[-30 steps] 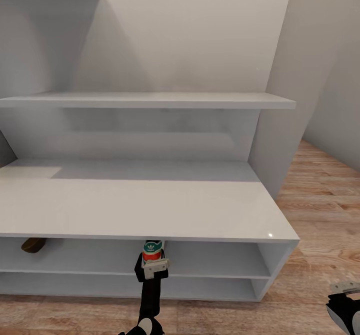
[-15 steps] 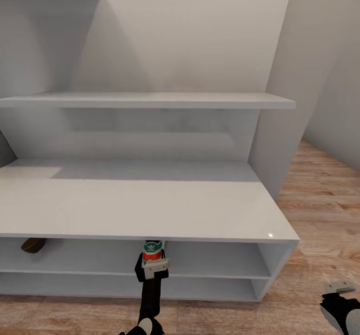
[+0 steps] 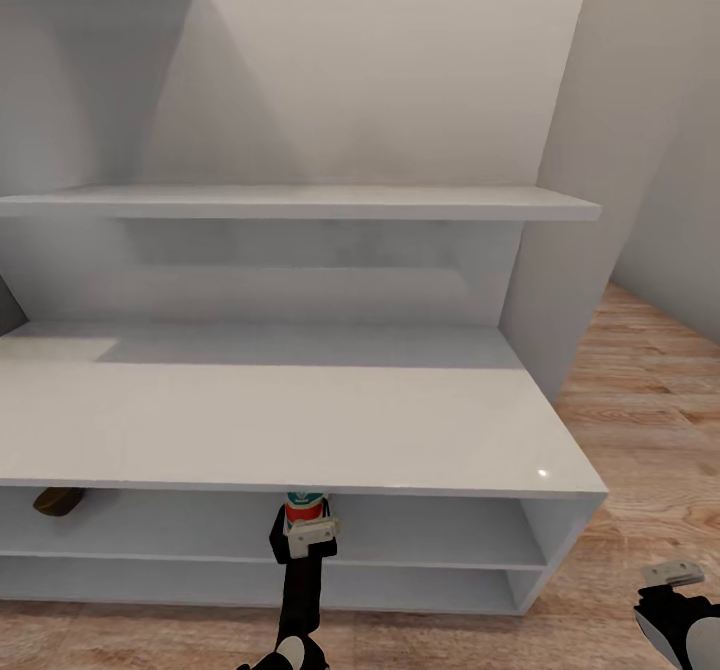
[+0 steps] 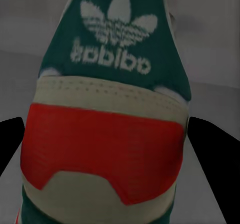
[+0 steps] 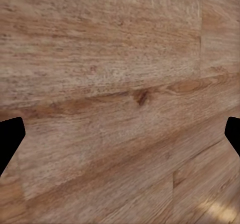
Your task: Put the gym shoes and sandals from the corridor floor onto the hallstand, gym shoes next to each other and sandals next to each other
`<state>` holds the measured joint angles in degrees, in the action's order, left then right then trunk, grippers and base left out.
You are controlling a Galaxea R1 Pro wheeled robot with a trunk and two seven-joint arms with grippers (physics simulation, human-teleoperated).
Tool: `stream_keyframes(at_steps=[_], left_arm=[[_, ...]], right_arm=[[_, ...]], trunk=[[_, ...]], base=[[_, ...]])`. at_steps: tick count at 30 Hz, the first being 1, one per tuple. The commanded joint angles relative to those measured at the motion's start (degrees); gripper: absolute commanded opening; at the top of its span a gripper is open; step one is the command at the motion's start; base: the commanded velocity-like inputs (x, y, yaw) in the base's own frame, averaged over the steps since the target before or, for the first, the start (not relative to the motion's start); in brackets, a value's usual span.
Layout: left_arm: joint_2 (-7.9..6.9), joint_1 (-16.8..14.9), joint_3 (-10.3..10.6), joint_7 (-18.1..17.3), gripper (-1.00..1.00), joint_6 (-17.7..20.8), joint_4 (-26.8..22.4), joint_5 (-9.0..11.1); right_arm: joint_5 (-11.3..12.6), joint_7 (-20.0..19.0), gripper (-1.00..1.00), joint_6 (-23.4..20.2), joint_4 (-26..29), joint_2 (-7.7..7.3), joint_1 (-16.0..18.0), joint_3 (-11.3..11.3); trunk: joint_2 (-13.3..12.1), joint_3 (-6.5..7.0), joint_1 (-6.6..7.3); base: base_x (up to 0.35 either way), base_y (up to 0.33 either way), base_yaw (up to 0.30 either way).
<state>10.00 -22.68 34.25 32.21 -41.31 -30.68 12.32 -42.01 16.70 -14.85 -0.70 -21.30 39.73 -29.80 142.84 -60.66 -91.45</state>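
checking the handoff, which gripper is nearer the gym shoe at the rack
Left. The left gripper sits at the heel of the gym shoe at the hallstand upper low shelf, fingers either side. The right gripper hangs open over the corridor floor, well off to the right.

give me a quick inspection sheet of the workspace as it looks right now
surface: hallstand, broad top bare; two low open shelves below.
job's things: gym shoe, heel toward the wrist camera, at the front of the upper low shelf; a brown sandal sits on that same shelf toward the left end.
clutter: nothing seen.
grippers: left hand at the shelf opening, its fingers either side of the gym shoe's heel, grip not certain; right hand open above the corridor floor, holding nothing.
cables: nothing seen.
surroundings: pale walls, an upper wall shelf, wood-plank flooring to the right.
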Motion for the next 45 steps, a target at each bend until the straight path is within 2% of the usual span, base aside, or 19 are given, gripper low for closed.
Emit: stream_keyframes(at_steps=[1, 39, 45], left_arm=[[0.0, 0.0, -0.01, -0.04, -1.0, 0.0, 0.0, -0.02], [0.0, 0.0, -0.12, -0.04, -1.0, 0.0, 0.08, -0.02], [0.0, 0.0, -0.1, -0.04, -1.0, 0.0, 0.09, 0.0]], right_arm=[[0.0, 0.0, 1.0, 0.0, 0.0, 0.01, 0.0, 0.0], [-0.01, 0.02, 1.0, 0.0, 0.0, 0.04, 0.0, 0.0], [-0.01, 0.1, 1.0, 0.03, 0.0, 0.51, 0.0, 0.0]], trunk=[[0.0, 0.0, 0.0], [0.0, 0.0, 0.0], [0.0, 0.0, 0.0]], base=[[0.012, 0.0, 0.0], [0.001, 0.0, 0.0], [0.0, 0.0, 0.0]])
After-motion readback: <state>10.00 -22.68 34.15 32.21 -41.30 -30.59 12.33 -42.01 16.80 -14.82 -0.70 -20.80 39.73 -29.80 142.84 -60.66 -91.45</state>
